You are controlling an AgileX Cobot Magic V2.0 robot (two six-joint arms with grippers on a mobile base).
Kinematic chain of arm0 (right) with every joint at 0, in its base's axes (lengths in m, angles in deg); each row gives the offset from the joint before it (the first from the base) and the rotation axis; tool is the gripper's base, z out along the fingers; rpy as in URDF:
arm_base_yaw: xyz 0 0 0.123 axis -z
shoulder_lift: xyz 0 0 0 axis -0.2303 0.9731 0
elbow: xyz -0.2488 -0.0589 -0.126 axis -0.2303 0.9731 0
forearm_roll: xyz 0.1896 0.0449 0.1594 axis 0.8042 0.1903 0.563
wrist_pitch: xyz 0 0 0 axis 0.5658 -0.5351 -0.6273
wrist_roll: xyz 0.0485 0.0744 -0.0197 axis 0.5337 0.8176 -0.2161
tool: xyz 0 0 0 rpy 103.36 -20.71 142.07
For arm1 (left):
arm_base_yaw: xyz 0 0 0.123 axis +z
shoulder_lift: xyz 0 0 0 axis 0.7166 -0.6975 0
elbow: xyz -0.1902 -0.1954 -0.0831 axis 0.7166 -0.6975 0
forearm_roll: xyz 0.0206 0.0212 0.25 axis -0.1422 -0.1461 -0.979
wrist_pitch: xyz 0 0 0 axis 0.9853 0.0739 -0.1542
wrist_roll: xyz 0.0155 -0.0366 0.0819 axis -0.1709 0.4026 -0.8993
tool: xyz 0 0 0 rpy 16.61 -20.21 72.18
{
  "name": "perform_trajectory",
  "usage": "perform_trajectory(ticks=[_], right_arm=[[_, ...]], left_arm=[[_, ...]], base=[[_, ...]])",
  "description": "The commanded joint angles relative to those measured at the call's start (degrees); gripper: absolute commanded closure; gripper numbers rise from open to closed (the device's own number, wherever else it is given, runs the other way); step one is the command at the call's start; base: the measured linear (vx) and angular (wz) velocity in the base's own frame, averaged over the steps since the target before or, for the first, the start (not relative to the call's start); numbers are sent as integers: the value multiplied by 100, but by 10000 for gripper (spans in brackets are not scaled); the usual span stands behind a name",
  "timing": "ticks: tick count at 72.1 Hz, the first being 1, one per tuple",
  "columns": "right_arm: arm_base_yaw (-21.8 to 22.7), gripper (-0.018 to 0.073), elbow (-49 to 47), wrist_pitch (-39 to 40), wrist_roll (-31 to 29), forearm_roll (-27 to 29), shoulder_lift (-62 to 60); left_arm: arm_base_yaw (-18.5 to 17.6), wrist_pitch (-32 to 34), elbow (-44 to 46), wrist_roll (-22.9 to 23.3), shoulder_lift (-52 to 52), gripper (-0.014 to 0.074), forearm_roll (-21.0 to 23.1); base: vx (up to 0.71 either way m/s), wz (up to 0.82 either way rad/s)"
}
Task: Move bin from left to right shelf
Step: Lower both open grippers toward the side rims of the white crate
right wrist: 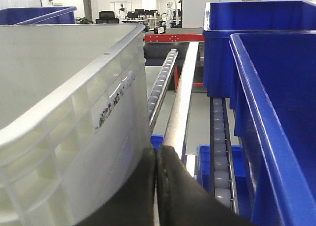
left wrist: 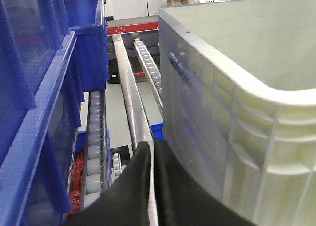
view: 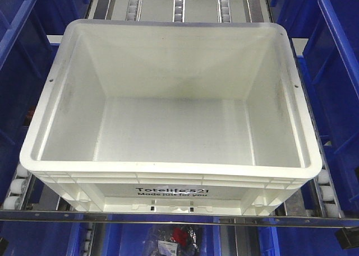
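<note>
Left gripper (left wrist: 152,149): fingers clenched together, grasping nothing; white Totelife bin (left wrist: 222,132) just right of them. Right gripper (right wrist: 157,154): fingers clenched, empty; bin just left. Blue bins (right wrist: 276,137) stand opposite.

The bin (view: 168,169) front reads "Totelife 521 — Made just for you".

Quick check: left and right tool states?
Left tool: closed on nothing, beside the white bin wall.
Right tool: closed on nothing, beside the opposite wall.
</note>
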Motion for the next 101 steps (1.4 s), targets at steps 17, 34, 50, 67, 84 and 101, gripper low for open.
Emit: perform_trajectory(ticks=[17,34,50,67,84,101], right_arm=[[8,567,103,450,-29,7,-57],[8,567,103,450,-29,7,-57],[8,567,103,465,-11,91,-57],[8,567,103,1101,2,327,-57],[8,567,103,1494,29,323,-57],[8,566,-96,1628,671,323,-57]], left_arm=[[-41,431,121,11,61,603,12],[-41,431,121,11,61,603,12],[-41,431,121,11,61,603,12],[-41,478,141,11,61,604,12],[-41,895,141,192,61,603,360],[-41,873,465,235,61,603,894]], base=[[0,0],[0,0],[0,0],[0,0],[0,0],[0,0]])
